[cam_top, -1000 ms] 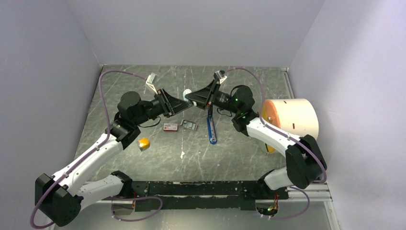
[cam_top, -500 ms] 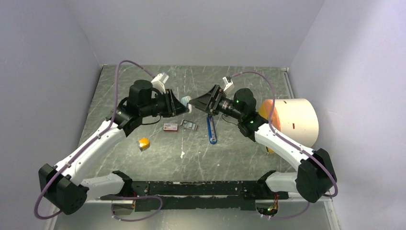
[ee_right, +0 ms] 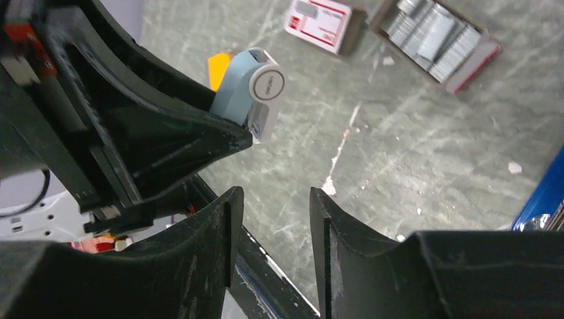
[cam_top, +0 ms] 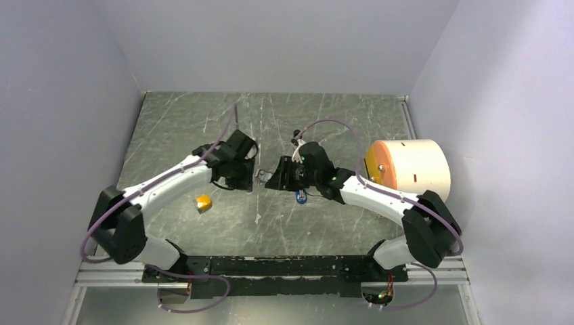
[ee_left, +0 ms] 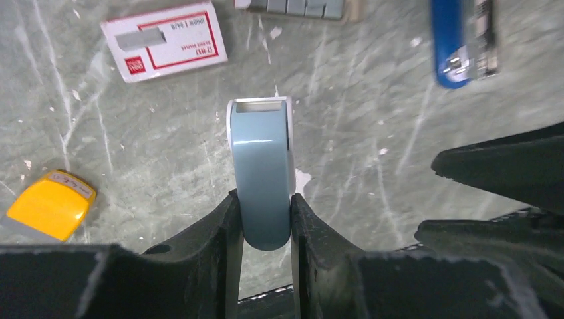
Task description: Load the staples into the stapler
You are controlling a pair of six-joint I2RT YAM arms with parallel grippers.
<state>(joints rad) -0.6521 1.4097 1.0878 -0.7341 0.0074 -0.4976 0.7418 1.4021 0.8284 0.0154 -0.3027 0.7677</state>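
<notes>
My left gripper (ee_left: pixel 263 199) is shut on a pale blue rounded piece with a white end (ee_left: pixel 261 159), held above the table. It also shows in the right wrist view (ee_right: pixel 247 93). My right gripper (ee_right: pixel 273 196) is open and empty, just right of the left gripper (cam_top: pixel 244 177), and sits over the stapler in the top view (cam_top: pixel 273 180). The blue stapler (ee_left: pixel 462 36) lies flat beyond; only its end (cam_top: pixel 300 197) shows from above. The silvery staples (ee_right: pixel 432 36) lie in the grey tray (ee_left: pixel 296 5), next to the red-and-white box (ee_left: pixel 163 40).
A small orange-yellow block (cam_top: pixel 202 202) lies on the table to the near left, also in the left wrist view (ee_left: pixel 50 212). A large cream roll with an orange end (cam_top: pixel 409 166) stands at the right. Grey walls enclose the table.
Both arms have come down and toward the near middle of the table. The left gripper still holds the pale blue piece. The right gripper now stands apart from it.
</notes>
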